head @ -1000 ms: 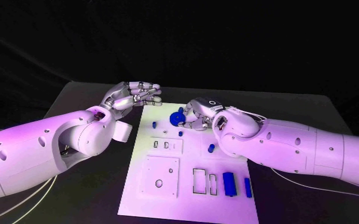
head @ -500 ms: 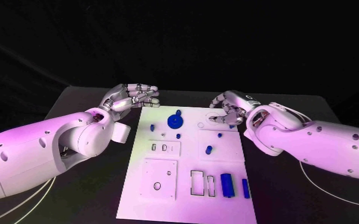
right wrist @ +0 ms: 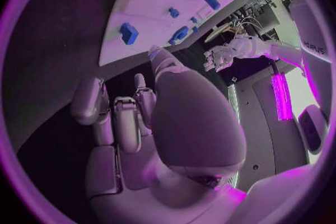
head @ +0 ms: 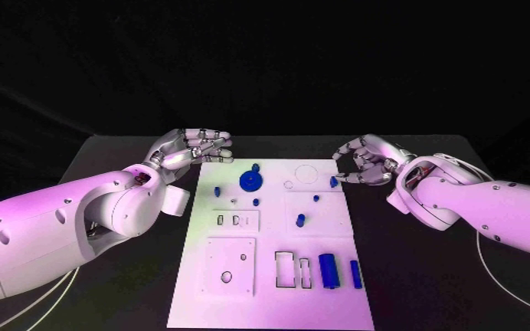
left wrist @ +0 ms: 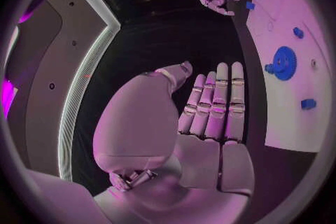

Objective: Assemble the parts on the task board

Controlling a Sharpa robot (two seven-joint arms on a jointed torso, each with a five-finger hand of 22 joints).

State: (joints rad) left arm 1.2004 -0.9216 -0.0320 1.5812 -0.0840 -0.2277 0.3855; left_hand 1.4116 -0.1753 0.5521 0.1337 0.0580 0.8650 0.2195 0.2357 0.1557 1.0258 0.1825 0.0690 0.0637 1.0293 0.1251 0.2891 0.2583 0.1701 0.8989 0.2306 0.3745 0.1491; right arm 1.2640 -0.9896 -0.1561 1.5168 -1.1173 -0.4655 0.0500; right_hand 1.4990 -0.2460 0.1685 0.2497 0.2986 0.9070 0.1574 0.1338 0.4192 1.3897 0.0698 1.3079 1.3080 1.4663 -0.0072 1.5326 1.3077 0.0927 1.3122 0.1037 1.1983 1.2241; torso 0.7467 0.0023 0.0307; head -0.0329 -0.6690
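The board lies lengthwise between the two arms, its far end between the hands. The left hand hovers off the far left corner, fingers nearly straight, holding nothing. The right hand is just off the far right edge, fingers curled and empty. The gear stands near the far end, closer to the left hand. A small block sits at the right edge, just beside the right hand, so I judge that hand is better placed for it.
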